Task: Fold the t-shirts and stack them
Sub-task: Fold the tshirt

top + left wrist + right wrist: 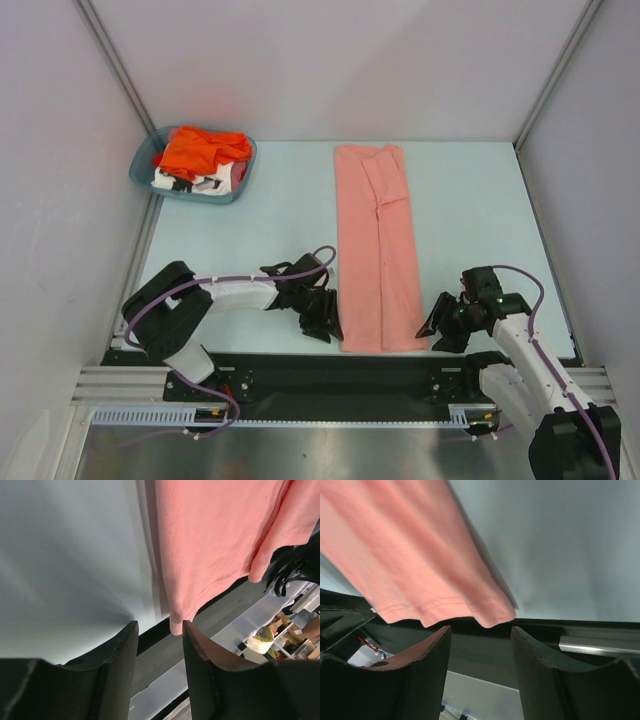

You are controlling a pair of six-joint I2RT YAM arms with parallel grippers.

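A salmon-pink t-shirt [375, 250] lies folded into a long narrow strip down the middle of the table, its near end at the table's front edge. My left gripper [325, 322] sits at the strip's near left corner. In the left wrist view the gripper [160, 627] is open, and the pink corner [176, 622] hangs just beyond its fingertips. My right gripper [438, 325] stands off the near right corner. In the right wrist view it [481, 630] is open and empty, the pink hem [490, 612] just beyond its tips. An orange t-shirt [200, 150] and a white printed t-shirt [190, 182] lie in the basket.
The teal basket [139, 172] stands at the table's far left corner. A black strip [340, 375] runs along the near edge between the arm bases. Grey walls and metal posts close in the table on three sides.
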